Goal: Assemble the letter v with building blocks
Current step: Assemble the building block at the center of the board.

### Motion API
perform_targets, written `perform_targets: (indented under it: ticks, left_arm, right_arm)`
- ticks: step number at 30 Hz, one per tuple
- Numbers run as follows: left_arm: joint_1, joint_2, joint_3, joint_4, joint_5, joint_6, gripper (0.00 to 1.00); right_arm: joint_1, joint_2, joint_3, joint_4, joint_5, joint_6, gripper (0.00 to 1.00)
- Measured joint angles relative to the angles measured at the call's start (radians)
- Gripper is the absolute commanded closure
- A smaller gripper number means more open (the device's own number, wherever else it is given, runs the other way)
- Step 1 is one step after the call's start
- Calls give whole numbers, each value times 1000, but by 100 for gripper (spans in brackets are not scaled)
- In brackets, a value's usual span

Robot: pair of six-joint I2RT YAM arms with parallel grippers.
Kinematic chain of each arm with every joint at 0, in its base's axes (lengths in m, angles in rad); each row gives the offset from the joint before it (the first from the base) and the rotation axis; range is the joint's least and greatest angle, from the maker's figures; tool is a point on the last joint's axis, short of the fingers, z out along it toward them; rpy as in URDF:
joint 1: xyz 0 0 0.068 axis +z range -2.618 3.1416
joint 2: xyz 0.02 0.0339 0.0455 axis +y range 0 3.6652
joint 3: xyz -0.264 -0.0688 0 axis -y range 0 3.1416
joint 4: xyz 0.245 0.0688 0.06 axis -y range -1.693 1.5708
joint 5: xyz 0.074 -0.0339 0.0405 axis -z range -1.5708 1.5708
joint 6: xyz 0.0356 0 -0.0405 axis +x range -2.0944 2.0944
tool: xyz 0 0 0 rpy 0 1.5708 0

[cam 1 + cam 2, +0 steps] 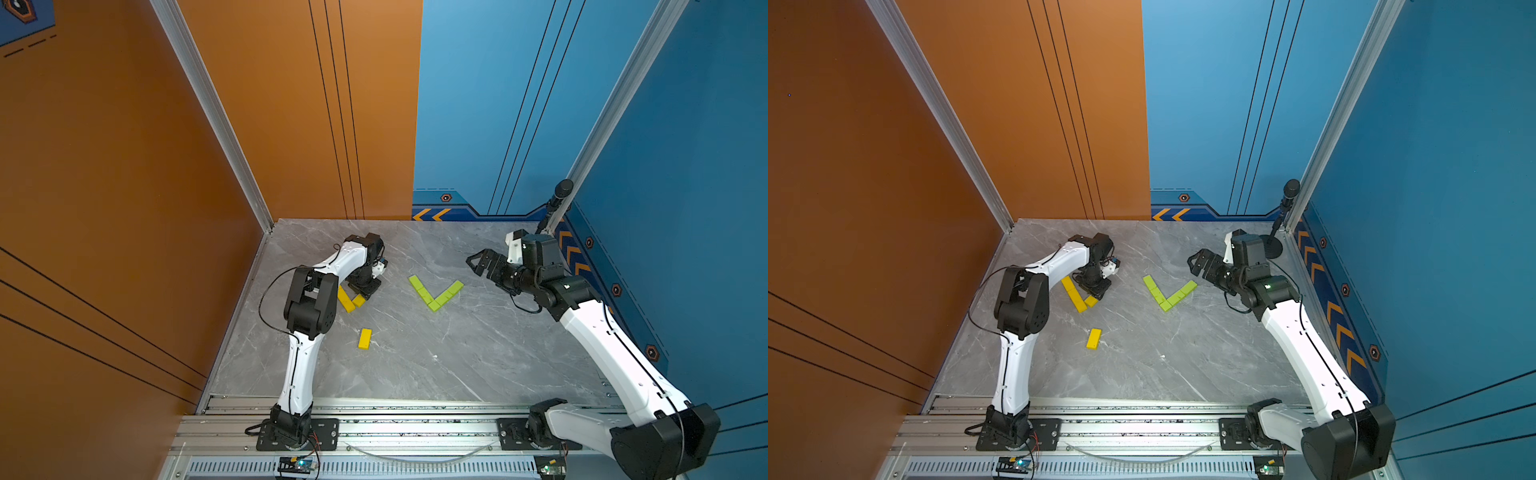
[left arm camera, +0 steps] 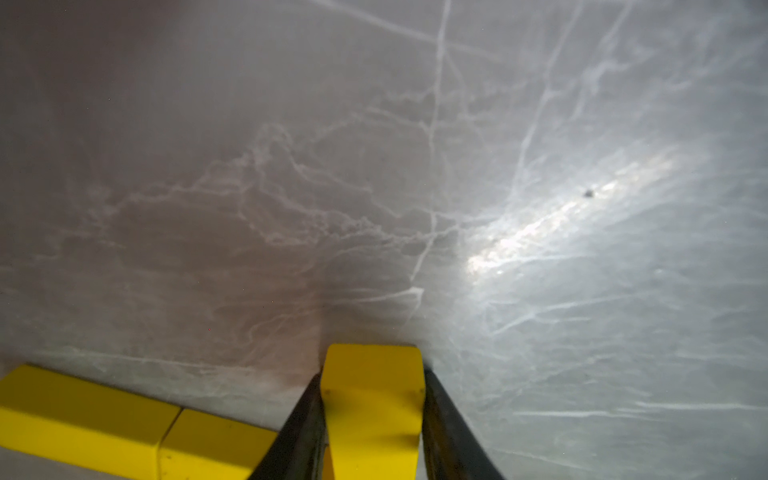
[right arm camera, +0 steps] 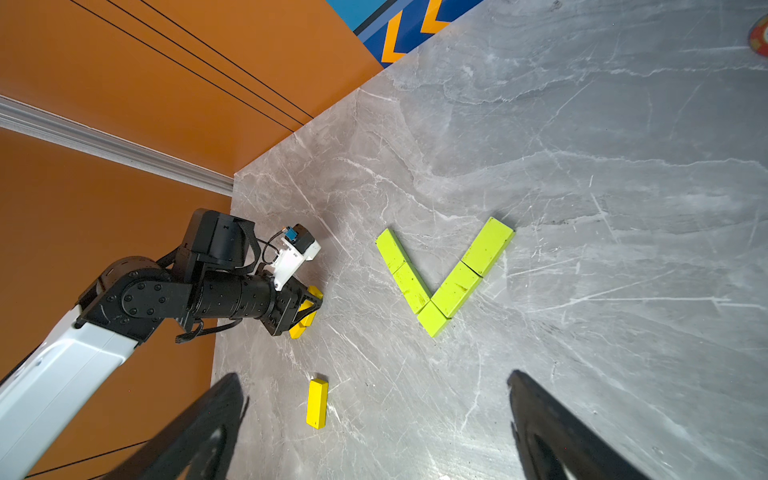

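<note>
- Your left gripper (image 2: pixel 374 374) has its jaws narrow, clamped on the sides of a yellow block (image 2: pixel 372 419). It is low at the worktop (image 2: pixel 415 166); whether the block rests on it, I cannot tell.
- Just beside it, two yellow blocks (image 2: pixel 124 424) lie end to end and touching. They make one stroke of a yellow V near the left edge.
- One loose yellow brick (image 1: pixel 365 338) lies apart, closer to the front edge. I judge the second stroke needs it.
- The green V (image 1: pixel 435 293) near the middle looks complete.
- Your right gripper (image 1: pixel 473 262) hangs with jaws wide and empty, toward the right edge.
</note>
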Motion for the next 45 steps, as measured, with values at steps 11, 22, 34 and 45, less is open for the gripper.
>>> perform_targets:
  ticks: [11, 22, 34, 45]
  left_arm:
    - [6, 0, 1, 1, -7, 84, 61]
    - [6, -68, -24, 46, -6, 152, 59]
    - [6, -80, -44, 86, -23, 171, 53]
    - [-5, -81, -32, 82, -33, 103, 47]
  right_arm:
    - [0, 37, 37, -2, 0, 0, 0]
    - [13, 66, 51, -2, 0, 7, 0]
    - [21, 73, 78, -1, 1, 12, 0]
    - [107, 174, 189, -63, 61, -60, 0]
